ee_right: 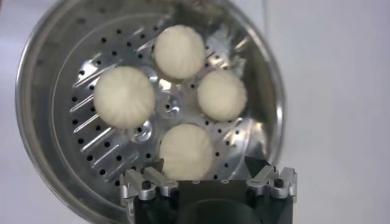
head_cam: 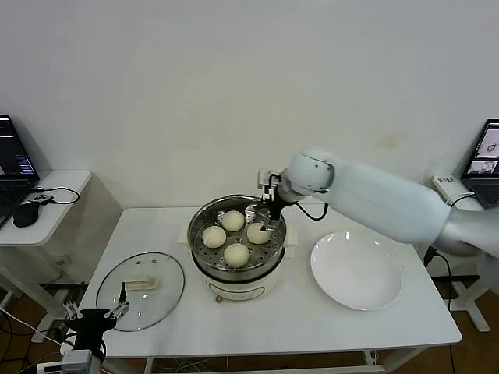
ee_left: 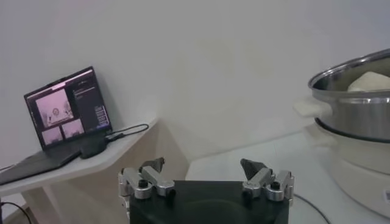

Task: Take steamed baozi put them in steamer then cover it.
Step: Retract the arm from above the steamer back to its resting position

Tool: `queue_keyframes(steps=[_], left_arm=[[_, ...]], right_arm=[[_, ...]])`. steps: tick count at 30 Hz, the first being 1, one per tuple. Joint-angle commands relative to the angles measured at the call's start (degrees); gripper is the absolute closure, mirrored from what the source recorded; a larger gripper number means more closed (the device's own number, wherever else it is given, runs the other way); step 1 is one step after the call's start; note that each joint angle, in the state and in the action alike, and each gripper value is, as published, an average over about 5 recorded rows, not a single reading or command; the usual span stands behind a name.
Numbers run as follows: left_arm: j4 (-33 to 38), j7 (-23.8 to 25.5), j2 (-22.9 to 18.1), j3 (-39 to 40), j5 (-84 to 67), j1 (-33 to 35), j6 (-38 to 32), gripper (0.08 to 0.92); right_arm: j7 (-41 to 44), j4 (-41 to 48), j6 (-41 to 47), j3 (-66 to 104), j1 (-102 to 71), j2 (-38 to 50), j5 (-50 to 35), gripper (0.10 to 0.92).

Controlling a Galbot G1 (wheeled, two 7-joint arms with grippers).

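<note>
Buns: we see four cream-white round dough buns (ee_right: 124,96) on the shiny steel steamer's (head_cam: 199,234) perforated tray.
Right gripper (ee_right: 207,172): fingers wide, empty, above them.
Left gripper (ee_left: 205,171): open, parked low.
Clear glass lid (head_cam: 140,291): on table.

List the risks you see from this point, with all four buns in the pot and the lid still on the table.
1. The right pincer hangs open just above the nearest cream-white dough bun inside the shiny steel steamer pot; lifting carelessly might clip the rim.
2. The clear glass lid with its cream handle lies near the table edge by the open left pincer; a poor grasp may push it off.
</note>
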State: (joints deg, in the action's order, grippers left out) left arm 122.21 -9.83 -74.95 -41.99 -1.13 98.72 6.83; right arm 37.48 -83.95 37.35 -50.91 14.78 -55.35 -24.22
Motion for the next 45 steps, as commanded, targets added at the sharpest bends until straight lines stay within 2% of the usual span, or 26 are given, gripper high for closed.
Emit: queue_keyframes(steps=[1,5,11,15,19,25,30,37,45], left_arm=[[-0.45,-0.07,-0.01,0.42,-0.09,0.11,-0.77,0.177],[-1.15,-0.18,-0.23,0.79,-0.21,-0.04,-1.66,0.177],[-3.11,-0.87,-0.59,1.73,0.80,-0.60,-3.95,0.177],[-4.80,-1.23,-0.57,2.49,4.22,-1.01,-5.53,0.177],[-7.87,-3.38,-0.68,2.91,14.78,-1.84,-9.28,0.177],[-14.66,-6.58,0.39,0.13,39.06,-2.69,-16.69,0.177],[-17.38,-5.23,3.23,-2.12,55.63,-2.13,-18.45,0.177],[-21.51,-1.92,6.07,-1.84,68.13,-5.02,-18.85,0.177],[-27.13,0.03,7.73,0.08,71.14,-11.55,-19.02,0.177]], right_arm=[[-28.28,-14.03,-15.41,29.78,-31.77,11.73,-6.93,0.203],[-30.76,-16.11,-23.08,43.54,-46.80,11.38,0.45,0.203],[-30.16,-17.73,-34.02,66.33,-69.04,4.22,9.90,0.203],[-27.73,-19.58,-41.11,79.06,-81.10,-2.20,13.40,0.202],[-25.58,-20.87,-45.64,87.65,-89.44,-8.71,14.87,0.203],[-24.73,-23.46,-47.00,96.58,-96.93,-20.06,16.82,0.203],[-25.34,-25.14,-46.56,98.34,-100.25,-25.88,17.55,0.203],[-27.09,-23.66,-46.24,100.98,-101.81,-26.97,18.40,0.203],[-27.09,-23.53,-45.75,102.40,-103.86,-27.11,15.09,0.203]])
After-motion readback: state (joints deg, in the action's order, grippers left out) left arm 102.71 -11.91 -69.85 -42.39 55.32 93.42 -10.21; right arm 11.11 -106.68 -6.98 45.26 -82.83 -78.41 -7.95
